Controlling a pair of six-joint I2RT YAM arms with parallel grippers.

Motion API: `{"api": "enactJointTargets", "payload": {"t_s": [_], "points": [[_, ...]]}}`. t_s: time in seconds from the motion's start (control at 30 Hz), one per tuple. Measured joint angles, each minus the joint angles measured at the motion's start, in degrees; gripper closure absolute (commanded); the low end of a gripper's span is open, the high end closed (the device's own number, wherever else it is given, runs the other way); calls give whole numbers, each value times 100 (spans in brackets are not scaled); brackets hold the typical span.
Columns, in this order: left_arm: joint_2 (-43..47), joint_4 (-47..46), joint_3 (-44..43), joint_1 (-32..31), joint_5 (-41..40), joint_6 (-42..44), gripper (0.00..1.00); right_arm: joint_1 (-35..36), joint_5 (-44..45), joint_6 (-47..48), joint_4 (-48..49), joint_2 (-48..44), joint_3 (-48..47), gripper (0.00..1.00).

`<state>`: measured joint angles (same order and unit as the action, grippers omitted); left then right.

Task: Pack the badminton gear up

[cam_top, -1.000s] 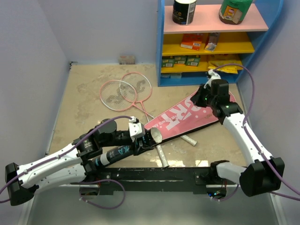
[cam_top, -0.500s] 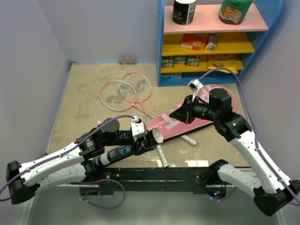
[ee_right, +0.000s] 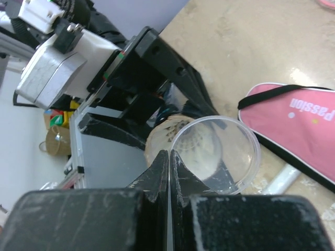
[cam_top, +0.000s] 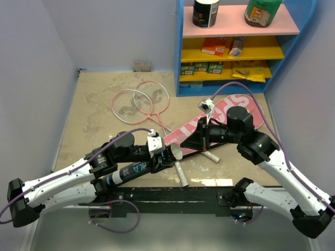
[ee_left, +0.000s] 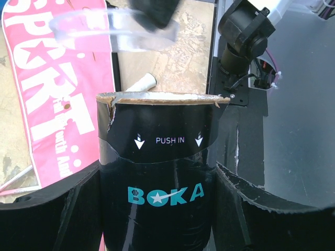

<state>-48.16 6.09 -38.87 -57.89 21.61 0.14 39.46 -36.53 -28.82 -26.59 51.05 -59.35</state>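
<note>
My left gripper [ee_left: 157, 194] is shut on the long black shuttle tube [ee_left: 157, 157], lettered "BOKA". The tube [cam_top: 131, 171] lies slanted over the table's near edge, and its open mouth [cam_top: 176, 151] faces up and right. Inside the mouth a white shuttlecock [ee_right: 175, 132] shows. My right gripper [ee_right: 168, 156] is shut on the rim of a clear round lid [ee_right: 220, 151]. It holds the lid [ee_left: 115, 32] just in front of the mouth. The pink "SPORT" bag [cam_top: 230, 116] lies behind my right gripper [cam_top: 194, 139]. Two pink rackets [cam_top: 138, 102] lie crossed at the far left.
The two rackets' white handles stick out from under the bag near the tube's mouth. The blue shelf unit [cam_top: 230, 47] with jars and boxes stands at the back right. The black base rail [cam_top: 172, 196] runs along the near edge.
My right arm has swung left and forward from the bag's far end and now holds the clear lid before the tube's mouth. The left arm and tube have barely moved.
</note>
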Motion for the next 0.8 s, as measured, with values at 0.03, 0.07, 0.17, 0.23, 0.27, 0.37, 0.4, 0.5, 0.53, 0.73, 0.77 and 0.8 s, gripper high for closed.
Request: {"api": "enactJointTargets", "payload": {"t_s": [0.03,0.07,0.17,0.23,0.27,0.37,0.4,0.5,0.53,0.73,0.77,0.8], "points": [[0,0,0,0,-15,2,100,87,4,-39,42,-11,26,100],[0,0,0,2,-28,2,100,177,13,-81,63,-17,44,100],[2,0,0,0,-55,4,100,479,122,-170,140,2,74,100],[4,2,0,0,-72,4,100,682,201,-214,188,42,79,100],[9,2,0,0,-83,7,100,767,264,-229,205,72,81,100],[31,13,0,2,-90,7,100,920,398,-258,243,155,114,100],[42,20,0,2,-98,9,100,938,417,-269,254,184,138,100],[70,87,0,7,-138,46,100,977,444,-299,286,227,164,100],[76,90,0,7,-138,48,100,986,450,-302,293,229,164,100],[118,116,0,9,-127,52,100,1003,289,-330,691,219,352,100],[122,142,0,9,-127,61,100,1003,223,-361,804,214,426,100],[127,173,0,15,-125,74,100,1001,192,-387,896,205,487,100]]}}
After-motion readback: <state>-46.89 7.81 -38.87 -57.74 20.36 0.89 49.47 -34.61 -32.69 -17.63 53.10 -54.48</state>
